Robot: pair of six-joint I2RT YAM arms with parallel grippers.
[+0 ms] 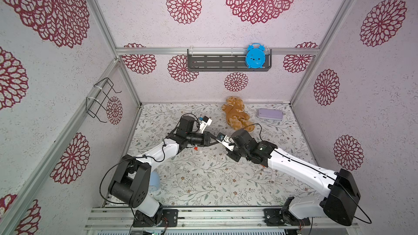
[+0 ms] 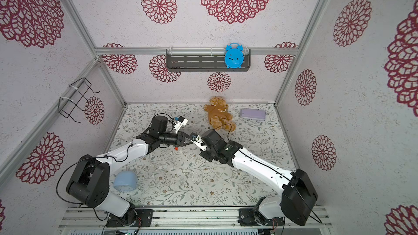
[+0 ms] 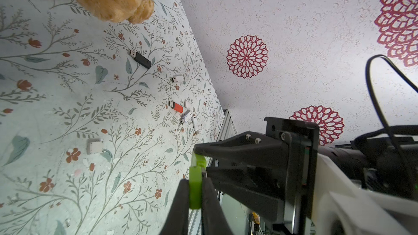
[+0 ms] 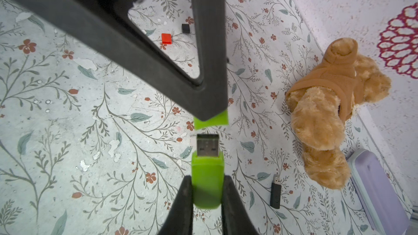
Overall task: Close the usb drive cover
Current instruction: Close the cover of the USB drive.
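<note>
A lime-green usb drive [image 4: 207, 181] sits in my right gripper [image 4: 207, 178], which is shut on its body, with the bare metal plug [image 4: 207, 144] pointing away. Just past the plug's tip hangs the green cover [image 4: 211, 120], apart from it by a small gap. My left gripper [image 3: 195, 181] is shut on that cover [image 3: 195, 188]; in the left wrist view the drive [image 3: 199, 160] lies just beyond it. Above the middle of the table, the left gripper [image 1: 212, 141] meets the right arm's wrist in both top views. The right jaws are hidden under their camera mount [image 2: 199, 140].
A brown teddy bear [image 1: 237, 114] and a purple case [image 1: 270, 114] lie at the back of the table. Loose drives, a black one [image 4: 276, 192] and a red one [image 3: 176, 106], and a red cap [image 4: 166, 38] are scattered about. A pale blue cup [image 2: 125, 180] lies by the left arm's base.
</note>
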